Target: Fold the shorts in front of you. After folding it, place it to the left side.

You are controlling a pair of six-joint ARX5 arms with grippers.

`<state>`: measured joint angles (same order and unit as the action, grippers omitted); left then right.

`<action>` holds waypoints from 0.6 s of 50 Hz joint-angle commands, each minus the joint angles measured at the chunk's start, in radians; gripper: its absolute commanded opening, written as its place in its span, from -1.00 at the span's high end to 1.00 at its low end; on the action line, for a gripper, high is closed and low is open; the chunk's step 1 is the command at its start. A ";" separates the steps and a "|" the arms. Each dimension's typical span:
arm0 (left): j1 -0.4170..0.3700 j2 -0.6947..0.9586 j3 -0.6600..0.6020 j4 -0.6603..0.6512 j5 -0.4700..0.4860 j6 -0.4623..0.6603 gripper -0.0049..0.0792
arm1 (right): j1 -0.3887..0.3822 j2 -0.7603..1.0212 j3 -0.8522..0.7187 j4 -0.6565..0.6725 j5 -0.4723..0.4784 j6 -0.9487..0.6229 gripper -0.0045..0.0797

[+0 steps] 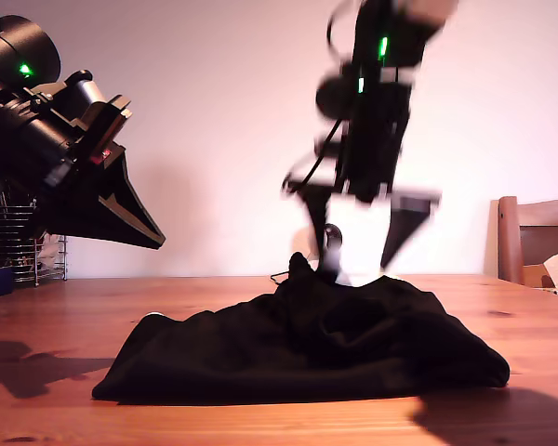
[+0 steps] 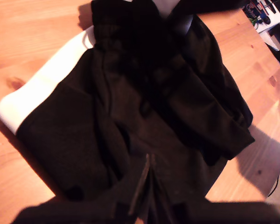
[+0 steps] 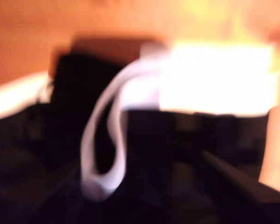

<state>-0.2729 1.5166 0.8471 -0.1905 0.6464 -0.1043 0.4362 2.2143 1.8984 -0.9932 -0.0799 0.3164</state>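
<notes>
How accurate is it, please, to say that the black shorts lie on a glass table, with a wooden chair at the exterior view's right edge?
One detail is off: the table is wood, not glass; the exterior view shows its orange-brown grain. The rest holds: the black shorts lie on it, with a wooden chair at the exterior view's right edge.

- The shorts point(image 1: 307, 344) were black cloth, matt, soft and wrinkled.
- Their band point(image 2: 42, 84) was smooth white cloth.
- The table point(image 1: 65, 316) was knotty wood, smooth, with a slight sheen.
- The chair point(image 1: 530, 232) was smooth wood.
- The rack point(image 1: 37, 251) was thin, shiny metal wire.
- My first gripper point(image 1: 156, 240) looked like hard, matt black plastic.
</notes>
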 commanded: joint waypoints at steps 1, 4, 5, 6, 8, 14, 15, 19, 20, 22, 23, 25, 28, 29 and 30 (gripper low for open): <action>0.000 0.017 0.004 0.003 0.005 -0.002 0.93 | 0.002 0.043 0.000 0.006 -0.045 0.025 -0.89; 0.000 0.017 0.004 0.002 0.013 -0.004 0.93 | 0.005 0.045 0.000 0.020 -0.098 0.025 -0.89; 0.000 0.017 0.004 0.001 0.016 -0.005 0.93 | 0.007 0.045 0.000 0.025 -0.112 0.025 -0.89; 0.000 0.017 0.004 0.001 0.019 -0.006 0.93 | 0.008 0.045 0.000 0.033 -0.128 0.025 -0.89; 0.000 0.017 0.005 0.000 0.025 -0.011 0.93 | 0.009 0.045 0.000 0.048 -0.159 0.027 -0.89; 0.000 0.017 0.004 -0.005 0.031 -0.012 0.93 | 0.008 0.045 0.002 0.073 -0.246 0.030 -0.89; 0.000 0.017 0.004 -0.005 0.031 -0.012 0.93 | 0.008 0.045 0.002 0.073 -0.252 0.030 -0.89; 0.000 0.017 0.005 -0.005 0.032 -0.012 0.93 | 0.008 0.045 0.002 0.067 -0.259 0.036 -0.89; 0.000 0.017 0.005 -0.005 0.033 -0.017 0.93 | 0.008 0.045 0.002 0.065 -0.266 0.036 -0.89; 0.000 0.017 0.004 -0.005 0.035 -0.019 0.93 | 0.008 0.045 0.002 0.064 -0.280 0.036 -0.89; 0.000 0.017 0.004 -0.005 0.035 -0.019 0.93 | 0.008 0.045 0.002 0.065 -0.290 0.036 -0.89; 0.000 0.017 0.004 -0.005 0.038 -0.019 0.93 | 0.008 0.045 0.003 0.069 -0.307 0.036 -0.89; 0.000 0.017 0.004 -0.005 0.045 -0.020 0.93 | 0.009 0.045 0.011 0.068 -0.322 0.036 -0.89; 0.000 0.017 0.004 -0.005 0.046 -0.020 0.93 | 0.009 0.045 0.014 0.069 -0.326 0.036 -0.89; 0.000 0.017 0.004 -0.005 0.047 -0.021 0.93 | 0.010 0.045 0.016 0.071 -0.333 0.036 -0.89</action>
<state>-0.2729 1.5166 0.8471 -0.2016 0.6846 -0.1238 0.4385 2.2688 1.8980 -0.9272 -0.3946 0.3477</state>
